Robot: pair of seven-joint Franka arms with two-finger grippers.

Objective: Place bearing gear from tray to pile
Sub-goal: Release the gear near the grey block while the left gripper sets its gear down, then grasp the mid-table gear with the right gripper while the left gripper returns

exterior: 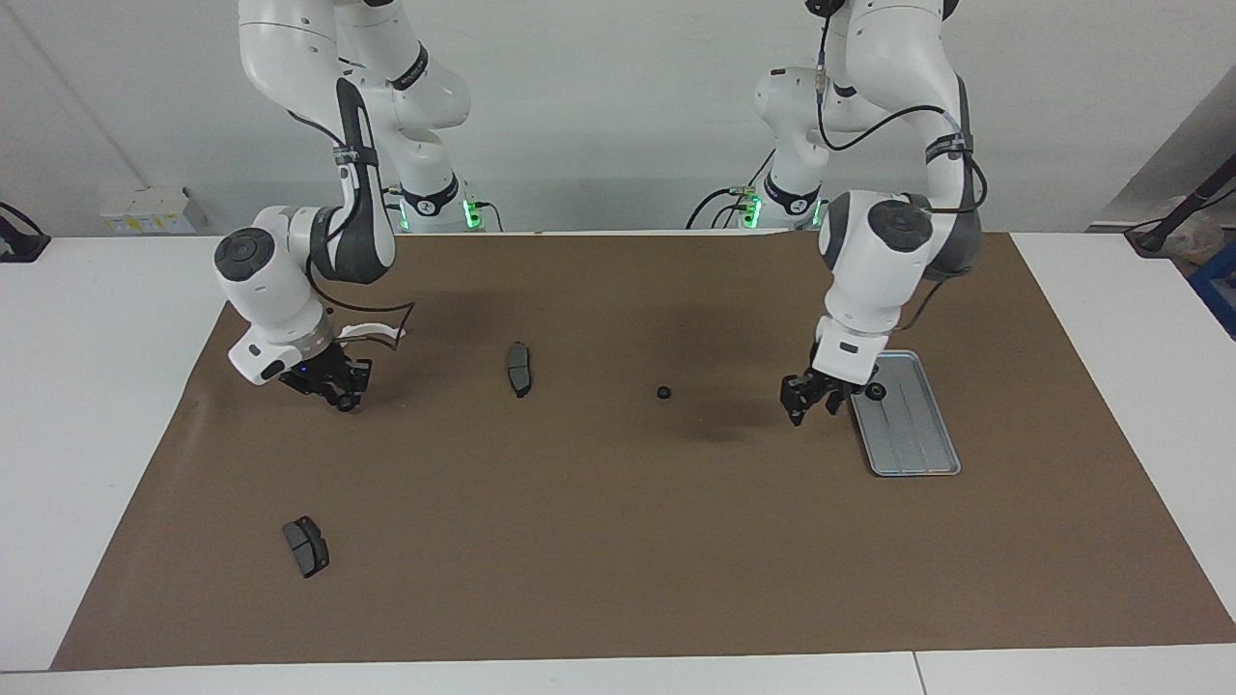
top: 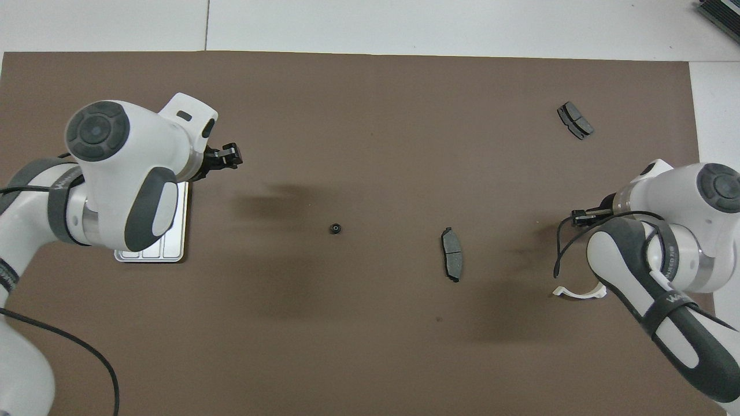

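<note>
A robotics lab: two white arms (exterior: 290,280) stand at the top of the frame on a white surface (exterior: 97,386) covered by a brown mat (exterior: 618,560), against a bare pale wall (exterior: 599,116). Car brake pads (exterior: 519,368) and a metal tray (exterior: 908,425) lie mid-frame.

The only lettering stands on the right arm (top: 665,271), on the grey band around its forearm up the arm from the right gripper (top: 580,216); it starts with "Wa", and the letters after it cannot be made out. No print can be read on the left arm (top: 121,179), and nothing else shown carries any readable text.
</note>
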